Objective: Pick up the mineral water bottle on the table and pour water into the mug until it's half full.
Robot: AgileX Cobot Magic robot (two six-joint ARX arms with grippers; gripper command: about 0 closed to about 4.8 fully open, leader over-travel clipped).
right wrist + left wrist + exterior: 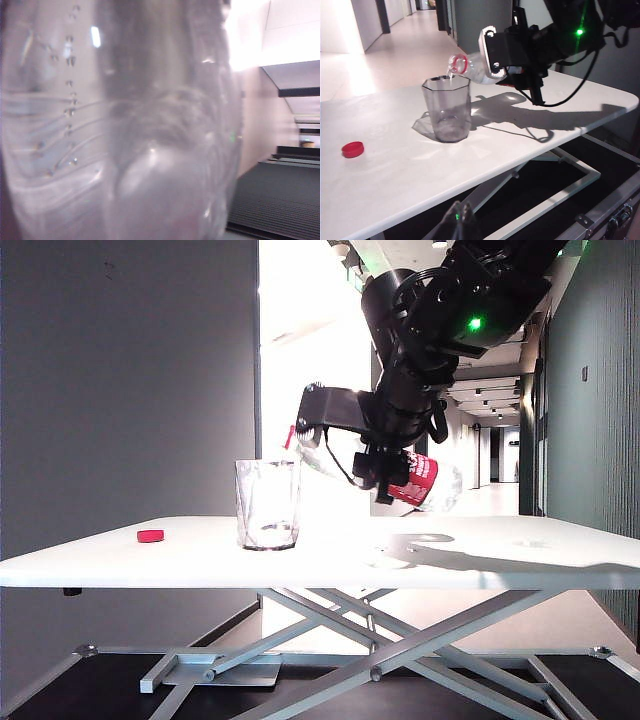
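The mineral water bottle [422, 480] is tipped nearly level above the table [520, 550], with my right gripper [372, 462] shut on its middle. Its red neck ring [457, 63] hangs just over the rim of the mug [447, 110], a clear faceted tumbler standing upright on the table. A thin trickle of water [450, 75] shows at the bottle's mouth. The right wrist view is filled by the bottle's clear wall [125, 125] with droplets inside, and the fingers are hidden there. My left gripper [461, 212] hangs off the table's near edge, fingertips together and nothing in them.
A small red cap [150, 535] lies on the table to the left of the mug. Grey scissor legs [400, 640] stand under the tabletop. A black case [615, 215] sits on the floor beyond the table's edge.
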